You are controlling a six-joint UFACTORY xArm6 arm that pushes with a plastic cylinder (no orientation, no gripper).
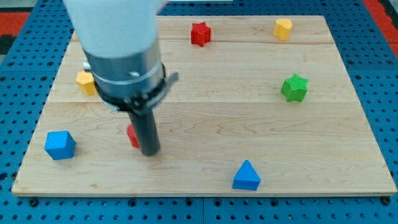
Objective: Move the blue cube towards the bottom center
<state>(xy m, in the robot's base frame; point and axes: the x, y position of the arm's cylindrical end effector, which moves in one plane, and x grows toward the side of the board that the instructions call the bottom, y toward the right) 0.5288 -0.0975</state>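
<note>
Nearest the bottom edge of the pale wooden board (pixel 205 124) sits a blue triangular block (pixel 247 176), matte and sharp-edged. At the left, slightly farther back, is the blue cube (pixel 60 144), well left of bottom center. My tip (pixel 149 151) rests on the wood to its right, apart from it, with a red block (pixel 132 135) mostly hidden behind the rod (no gripper here, just a dark rod). I'd guess it must circle round to the cube's left. Farther back: a yellow block (pixel 86 82), green star (pixel 294 88), red star (pixel 200 33), yellow cylinder-like block (pixel 283 28).
</note>
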